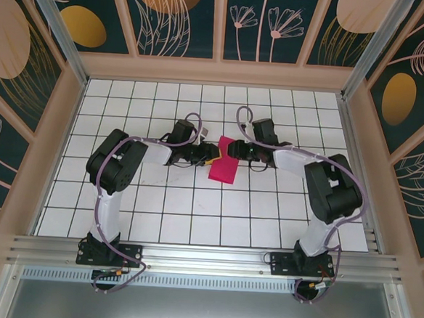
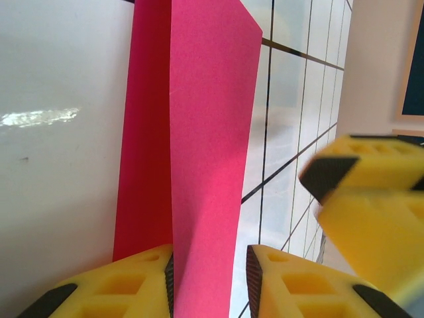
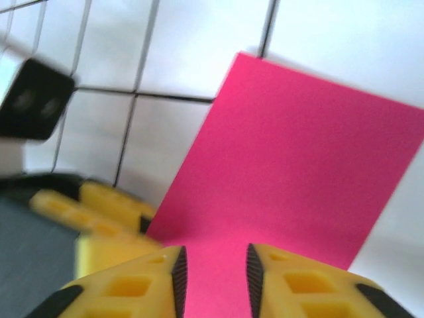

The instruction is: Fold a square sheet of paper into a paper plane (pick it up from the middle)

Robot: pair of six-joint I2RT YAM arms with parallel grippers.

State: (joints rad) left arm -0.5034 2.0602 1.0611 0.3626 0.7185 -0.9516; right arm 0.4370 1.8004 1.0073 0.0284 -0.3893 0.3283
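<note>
The square sheet of paper [image 1: 224, 170] lies mid-table, folded into a magenta-pink rectangle. My left gripper [image 1: 210, 157] reaches its left edge and my right gripper [image 1: 236, 151] its upper right corner. In the left wrist view a raised layer of the paper [image 2: 199, 132] runs between the yellow fingers of the left gripper [image 2: 209, 268]. It touches the left pad, with a gap to the right pad. In the right wrist view the right gripper [image 3: 213, 265] hovers over the paper [image 3: 298, 179], jaws narrowly apart, pink showing between them.
The white gridded table [image 1: 158, 206] is fenced by wooden walls [image 1: 49, 140] and a metal rail [image 1: 205, 257] at the near edge. A finger of the right gripper [image 2: 371, 192] shows blurred in the left wrist view. The left gripper's fingers [image 3: 99, 212] straddle the paper's edge.
</note>
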